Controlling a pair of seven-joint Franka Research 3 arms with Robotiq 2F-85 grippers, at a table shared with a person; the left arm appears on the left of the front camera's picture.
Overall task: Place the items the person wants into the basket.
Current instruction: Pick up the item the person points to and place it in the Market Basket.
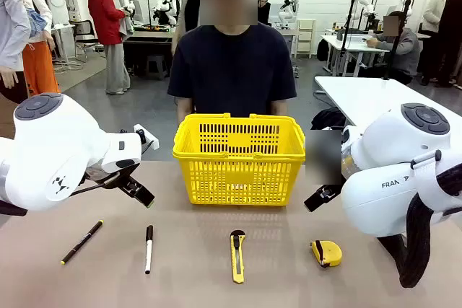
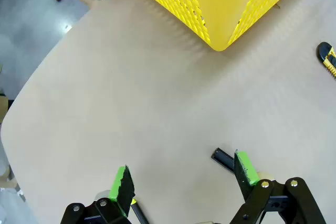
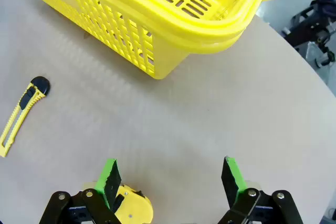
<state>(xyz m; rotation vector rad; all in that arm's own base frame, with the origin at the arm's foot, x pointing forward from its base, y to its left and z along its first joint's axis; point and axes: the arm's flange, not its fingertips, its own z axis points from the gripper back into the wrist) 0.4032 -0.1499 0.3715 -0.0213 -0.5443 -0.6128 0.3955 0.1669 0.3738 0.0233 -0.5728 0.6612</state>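
From the front, the yellow basket (image 1: 238, 160) sits mid-frame on the surface (image 1: 195, 279), with the person (image 1: 231, 70) standing right behind it. Along the bottom lie a black pen (image 1: 81, 242), a white marker (image 1: 149, 248), the utility knife (image 1: 237, 256) and the tape measure (image 1: 326, 252), well apart from one another. The left pincer (image 1: 137, 191) hangs at the left and the right pincer (image 1: 317, 200) at the right, both above the surface.

In the left wrist view that pincer gapes wide with nothing in it. A basket corner shows at the top and the knife's tip at the right edge.

In the right wrist view this pincer is spread wide and bare too. The tape measure lies just under its left finger, the knife at mid-left, and the basket across the top.

I'd reckon the knife is light, stiff and very flat, so it is best pinched across its narrow body mid-length. The tape measure looks denser, and its smooth rounded case could slip, so grip its flat faces.
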